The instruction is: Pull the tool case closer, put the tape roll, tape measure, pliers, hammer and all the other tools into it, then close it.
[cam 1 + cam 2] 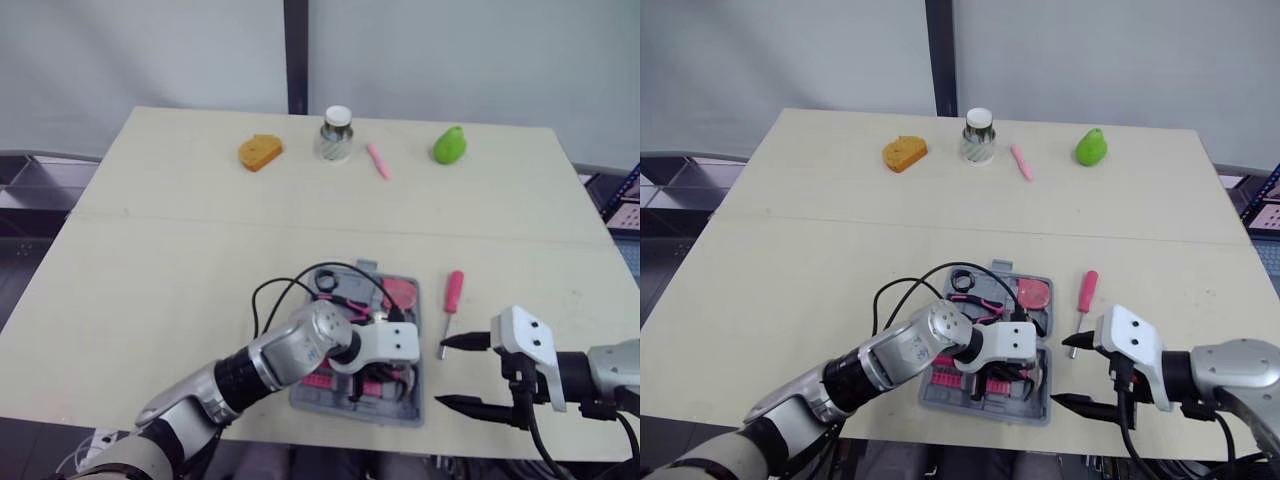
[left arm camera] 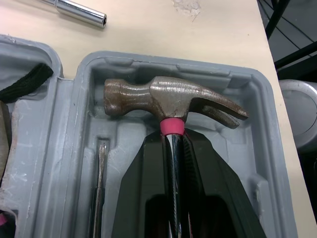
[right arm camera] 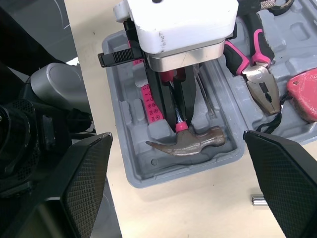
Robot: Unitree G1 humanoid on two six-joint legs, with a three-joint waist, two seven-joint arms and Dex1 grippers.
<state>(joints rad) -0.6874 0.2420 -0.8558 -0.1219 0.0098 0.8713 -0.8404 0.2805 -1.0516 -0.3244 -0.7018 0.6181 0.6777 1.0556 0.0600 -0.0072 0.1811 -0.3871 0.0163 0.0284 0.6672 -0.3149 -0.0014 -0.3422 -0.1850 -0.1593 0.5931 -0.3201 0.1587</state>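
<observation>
One hammer point(image 2: 168, 101) in case point(image 2: 74, 129), one screwdriver point(image 1: 453, 295) outside.

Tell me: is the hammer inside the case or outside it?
Inside. The hammer lies with its head in a moulded recess of the case, and the left gripper is shut on its handle.

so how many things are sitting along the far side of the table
4, running from the robot's left to its right: an orange object, a white-lidded jar, a pink stick lying flat, and a green pear-shaped object. All lie apart; nothing seems hidden behind them.
</observation>
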